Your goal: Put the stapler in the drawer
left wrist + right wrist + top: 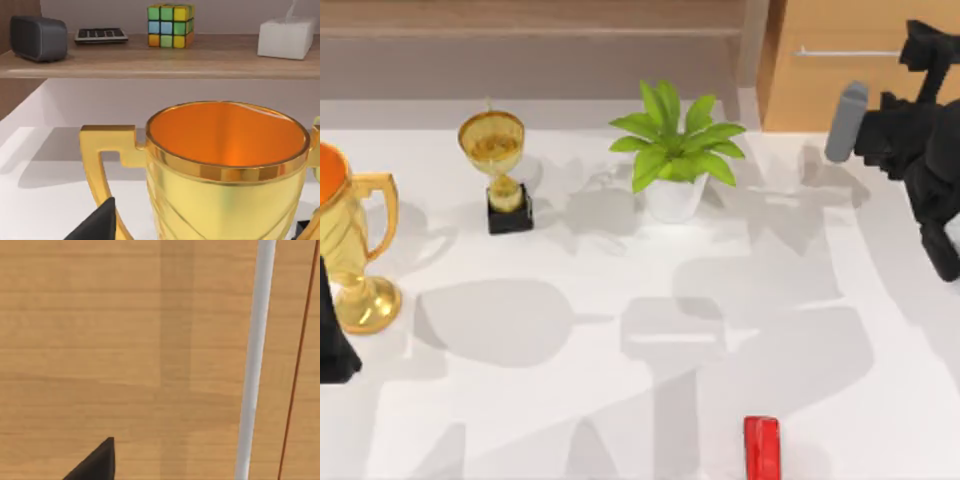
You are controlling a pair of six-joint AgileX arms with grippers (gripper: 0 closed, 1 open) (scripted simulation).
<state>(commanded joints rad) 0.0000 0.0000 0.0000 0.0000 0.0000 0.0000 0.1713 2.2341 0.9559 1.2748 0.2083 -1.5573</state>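
Observation:
The red stapler [761,447] lies flat near the table's front edge, right of centre, with nothing touching it. At the back right stands the drawer [820,90], its tan wood front crossed by a silver bar handle [845,52]. My right gripper [928,46] is held up by the handle's right end, open. In the right wrist view the wood front [125,340] and the handle [255,360] are very close, with one dark fingertip [97,462] showing. My left gripper [334,345] is parked at the table's left edge, open, in front of a large gold trophy [225,170].
The large gold trophy [350,250] stands at the left, a small gold trophy [498,165] on a black base at the back left, and a potted plant [675,150] at the back centre. A shelf [150,62] holds a speaker, a calculator, a colour cube and a tissue box.

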